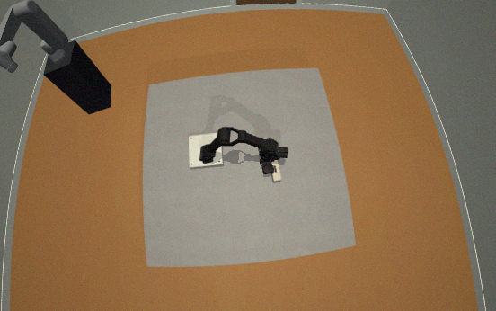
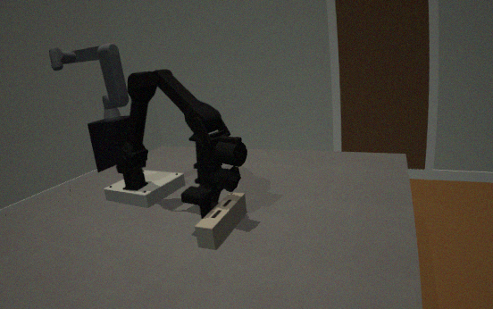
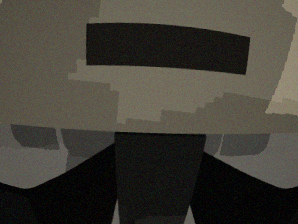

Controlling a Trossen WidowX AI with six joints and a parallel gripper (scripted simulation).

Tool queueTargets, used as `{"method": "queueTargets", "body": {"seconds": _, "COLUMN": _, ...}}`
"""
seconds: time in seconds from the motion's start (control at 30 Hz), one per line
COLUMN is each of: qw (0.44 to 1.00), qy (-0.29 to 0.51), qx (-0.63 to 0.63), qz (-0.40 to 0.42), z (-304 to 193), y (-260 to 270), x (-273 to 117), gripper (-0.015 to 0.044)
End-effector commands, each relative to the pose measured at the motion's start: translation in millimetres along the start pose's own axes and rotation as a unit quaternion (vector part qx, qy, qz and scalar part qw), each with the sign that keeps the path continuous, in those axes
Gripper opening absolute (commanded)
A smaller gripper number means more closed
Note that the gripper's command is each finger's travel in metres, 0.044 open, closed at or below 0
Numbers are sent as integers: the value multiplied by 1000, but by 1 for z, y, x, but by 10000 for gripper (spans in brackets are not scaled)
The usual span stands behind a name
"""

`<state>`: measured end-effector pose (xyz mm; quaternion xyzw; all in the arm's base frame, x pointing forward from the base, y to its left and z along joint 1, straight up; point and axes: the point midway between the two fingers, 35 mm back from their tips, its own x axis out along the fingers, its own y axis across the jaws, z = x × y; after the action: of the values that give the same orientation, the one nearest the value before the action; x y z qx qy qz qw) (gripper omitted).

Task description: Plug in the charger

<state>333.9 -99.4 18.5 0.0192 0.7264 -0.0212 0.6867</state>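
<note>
The cream power strip (image 1: pixel 277 175) (image 2: pixel 229 221) (image 3: pixel 150 100) lies on the grey table top. Its top shows two dark slots in the exterior view; one wide dark slot (image 3: pixel 167 49) shows in the wrist view. My gripper (image 2: pixel 206 209) (image 3: pixel 152 152) is shut on the black charger (image 3: pixel 159 175) and points down at the strip's long side nearer the arm base. In the wrist view the charger's far end meets the strip's edge line, below the slot and roughly centred under it. Both prongs are hidden. Whether the charger touches the strip, I cannot tell.
The arm's white base plate (image 1: pixel 195 150) (image 2: pixel 162 179) stands on the grey table top (image 1: pixel 202 225) (image 2: pixel 313 250), on the arm side of the strip. A black pedestal (image 1: pixel 81 83) with a grey arm stands off beyond the table.
</note>
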Motion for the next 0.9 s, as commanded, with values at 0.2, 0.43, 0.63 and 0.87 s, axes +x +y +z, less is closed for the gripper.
{"method": "queueTargets", "body": {"seconds": 0.2, "qw": 1000, "qy": -12, "qx": -1, "qz": -1, "z": 13, "y": 0, "x": -1, "gripper": 0}}
{"method": "queueTargets", "body": {"seconds": 0.43, "qw": 1000, "qy": -12, "qx": -1, "qz": -1, "z": 16, "y": 0, "x": -1, "gripper": 0}}
{"method": "queueTargets", "body": {"seconds": 0.63, "qw": 1000, "qy": -12, "qx": -1, "qz": -1, "z": 17, "y": 0, "x": -1, "gripper": 0}}
{"method": "queueTargets", "body": {"seconds": 0.87, "qw": 1000, "qy": -12, "qx": -1, "qz": -1, "z": 16, "y": 0, "x": -1, "gripper": 0}}
